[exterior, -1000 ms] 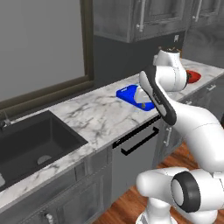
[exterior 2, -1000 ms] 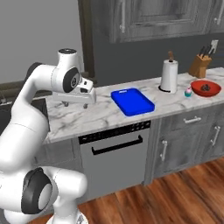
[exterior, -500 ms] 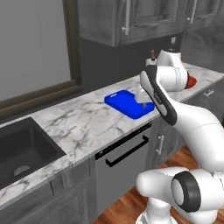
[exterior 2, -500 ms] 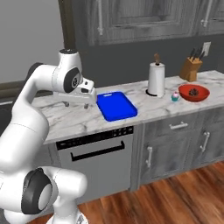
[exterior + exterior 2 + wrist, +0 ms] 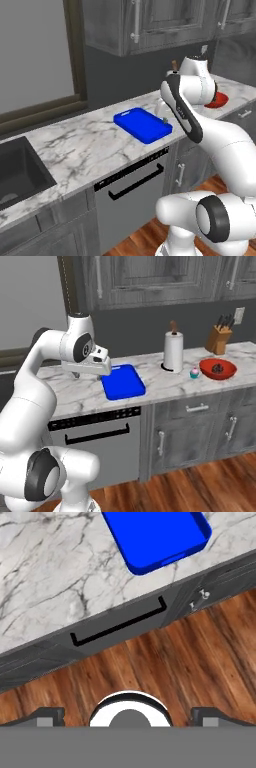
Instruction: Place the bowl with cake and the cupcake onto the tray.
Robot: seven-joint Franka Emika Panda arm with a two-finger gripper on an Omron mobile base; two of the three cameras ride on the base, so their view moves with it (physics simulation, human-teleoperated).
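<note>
Bowl with cake (image 5: pixel 217 369) sits at the far right of the marble counter (image 5: pixel 150 387), a wide red dish with a dark lump in its middle. In the left base view a slice of its red rim (image 5: pixel 218 100) shows behind the white arm. Just beside it, toward the paper towel roll (image 5: pixel 173 352), stands the tiny cupcake (image 5: pixel 194 373) with its teal wrapper and pink top; the two are close but apart. A knife block (image 5: pixel 218 338) stands against the wall behind the bowl.

Well away from them, to the left along the counter, the blue tray (image 5: pixel 123 381) lies flat with nothing on it, above the dishwasher front (image 5: pixel 97 438) with its dark bar handle. From the other side the tray (image 5: pixel 143 125) lies between the arm and the dark sink (image 5: pixel 20 172).

From the hand view, the tray's (image 5: pixel 155 539) end with the slot handle points toward the counter's front edge, with the dishwasher handle (image 5: pixel 119 626) and wooden floor (image 5: pixel 165 672) below it.

The gripper (image 5: pixel 76 375) hangs over the floor in front of the counter, short of the tray, not touching it. Its jaws stand spread as wide as they go, and they hold nothing.
</note>
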